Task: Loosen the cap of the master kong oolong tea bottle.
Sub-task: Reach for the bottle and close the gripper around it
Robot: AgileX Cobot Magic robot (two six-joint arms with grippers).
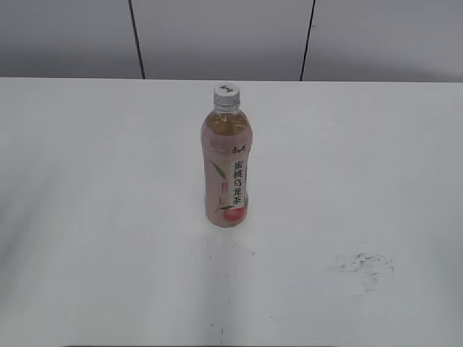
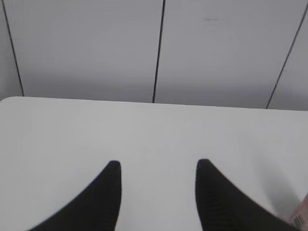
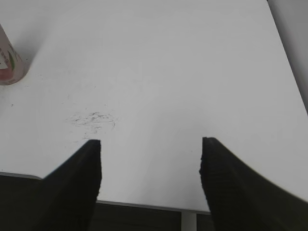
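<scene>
The master kong oolong tea bottle (image 1: 227, 166) stands upright in the middle of the white table (image 1: 87, 181), with amber tea and a pink label. Its white cap (image 1: 226, 92) is on top. Neither gripper shows in the exterior view. In the left wrist view my left gripper (image 2: 158, 166) is open and empty over bare table; a pink sliver of the bottle (image 2: 301, 215) shows at the bottom right corner. In the right wrist view my right gripper (image 3: 150, 143) is open and empty near the table's front edge; the bottle's base (image 3: 8, 60) shows at the far left.
A patch of dark scuff marks (image 1: 362, 265) lies on the table to the right front of the bottle, also in the right wrist view (image 3: 92, 119). A grey panelled wall (image 1: 217, 36) stands behind the table. The table's front edge (image 3: 144, 206) runs under the right gripper.
</scene>
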